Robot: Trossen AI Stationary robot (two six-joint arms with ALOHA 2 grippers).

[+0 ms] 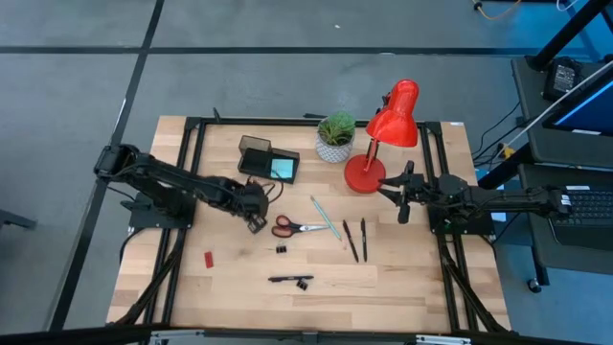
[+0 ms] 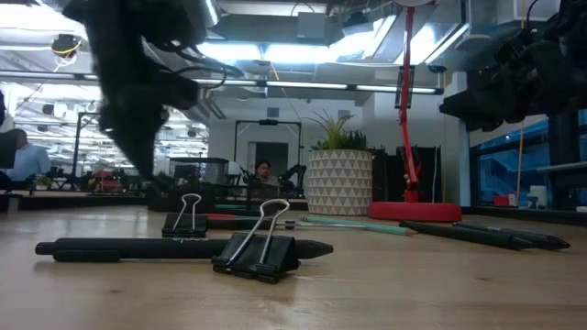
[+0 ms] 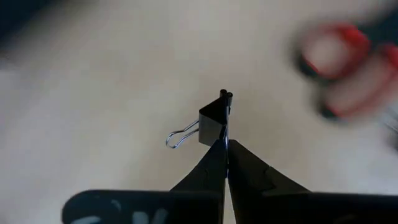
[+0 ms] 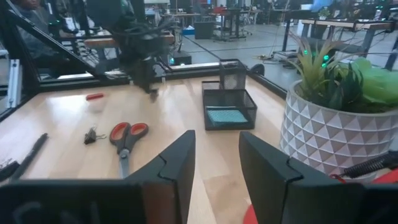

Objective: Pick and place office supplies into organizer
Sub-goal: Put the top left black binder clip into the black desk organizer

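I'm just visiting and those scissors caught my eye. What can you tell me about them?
The scissors have two red loop handles, dark on the outside of the rings, and thin silvery blades that look like metal. They lie flat on the bare wooden table near its middle, blades closed, handles toward the left arm and tips toward the teal pencil. The left pincer hovers just beside the handles, but nothing appears to touch the scissors. A small black clip lies close by.

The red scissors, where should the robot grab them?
Probably across the closed blades of the scissors, from straight above. They lie flat with handles toward the left gripper, and the blades form one thin bar with bare table on both sides.
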